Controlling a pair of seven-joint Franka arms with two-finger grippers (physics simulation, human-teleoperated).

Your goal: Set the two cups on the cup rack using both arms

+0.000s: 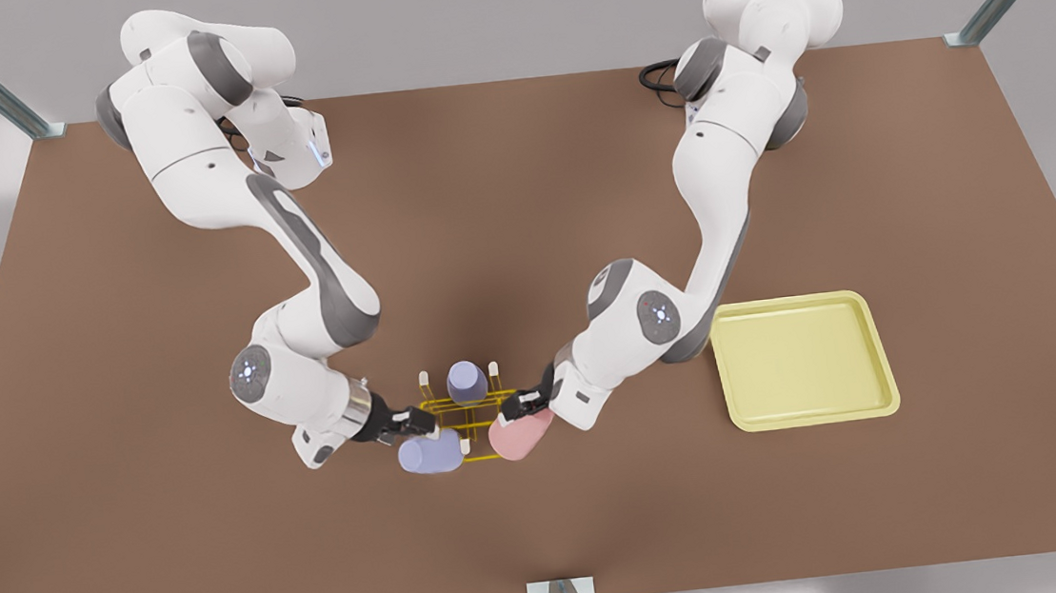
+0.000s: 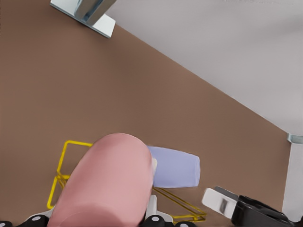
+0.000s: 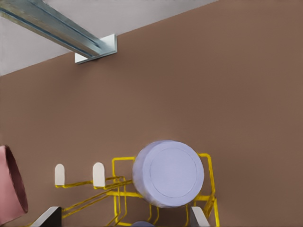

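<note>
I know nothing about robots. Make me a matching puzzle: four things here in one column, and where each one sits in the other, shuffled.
1. pink cup
2. near lavender cup
3. far lavender cup
4. tray

A. on the far side of the rack
B. on the near side of the rack
C. flat on the table
D. in the left gripper

Pairs: 1-D, 2-B, 3-A, 4-C

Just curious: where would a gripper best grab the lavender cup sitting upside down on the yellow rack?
Probably from above, pinching opposite sides of the upturned lavender cup just below its flat base: it sits mouth-down on the cup rack, so it must lift upward. The left gripper holds the pink cup, the right gripper nothing.
</note>
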